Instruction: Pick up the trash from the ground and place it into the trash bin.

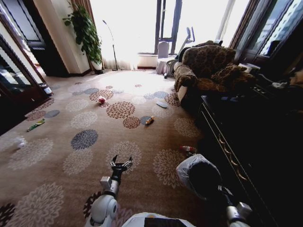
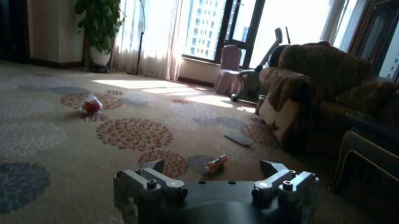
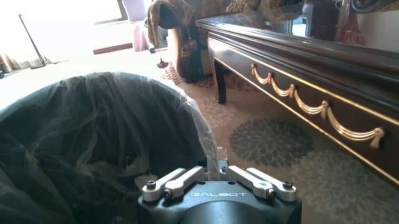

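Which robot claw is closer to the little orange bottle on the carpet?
Left. The left claw hangs open above the carpet, with the orange bottle ahead of it. The right claw is farther off, shut on the trash bin rim.

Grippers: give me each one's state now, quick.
Left gripper: open, empty, above the carpet.
Right gripper: shut on the trash bin rim.

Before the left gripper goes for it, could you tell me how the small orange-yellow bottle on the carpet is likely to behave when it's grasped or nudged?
The small orange-yellow bottle lies on its side on the patterned carpet, so a nudge would probably roll it, though the pile may slow that. It looks small and likely light. Its rounded body could slip between the fingers of the open left gripper, so closing across its width seems safer.
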